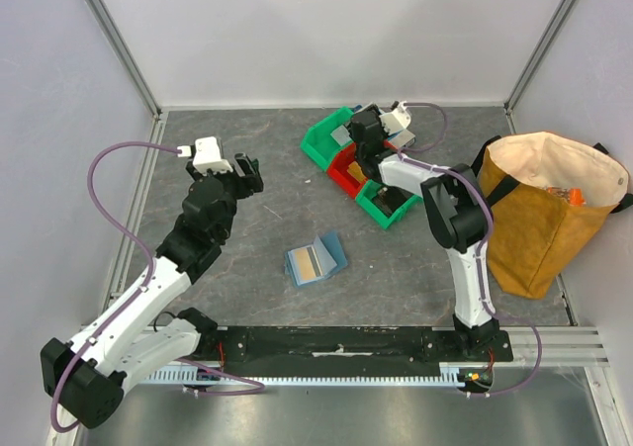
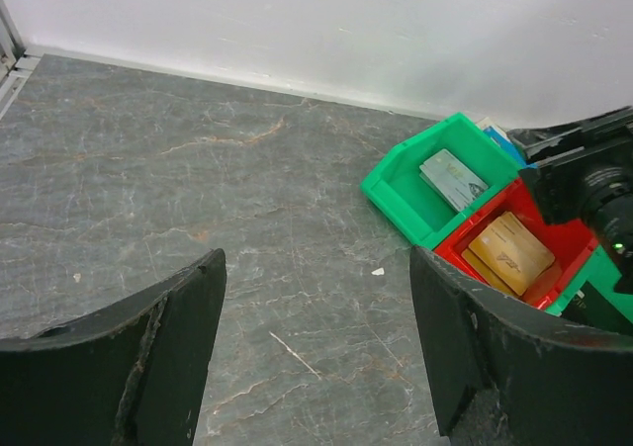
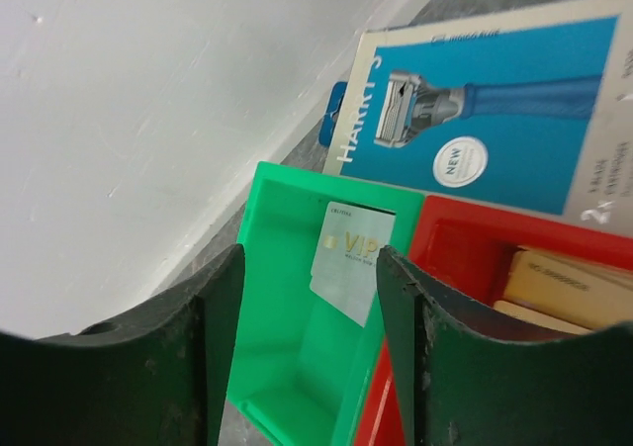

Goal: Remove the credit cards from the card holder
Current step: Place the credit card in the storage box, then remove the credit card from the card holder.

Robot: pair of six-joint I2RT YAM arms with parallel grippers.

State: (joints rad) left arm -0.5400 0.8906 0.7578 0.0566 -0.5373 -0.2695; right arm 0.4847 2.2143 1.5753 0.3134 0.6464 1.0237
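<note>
Over the far edge of the tabletop (image 1: pixel 247 230), your right hand (image 3: pixel 309 253) hangs jaws apart, holding nothing; one grey credit card (image 3: pixel 348 258) lies in the green bin (image 3: pixel 287 367) below. Mid-tabletop the single card holder (image 1: pixel 332 252) lies open, one tan card (image 1: pixel 309 263) apparently not yet out. Your left hand (image 2: pixel 316 268) gapes empty.

The card holder (image 1: pixel 318 258) is slate-blue and lies open on the bench (image 1: pixel 237 258), its halves tented. One grey card (image 3: pixel 349 258) leans in the green bin (image 3: pixel 277 298) — tan cards (image 2: pixel 509 251) lie in the red bin (image 2: pixel 564 243).
</note>
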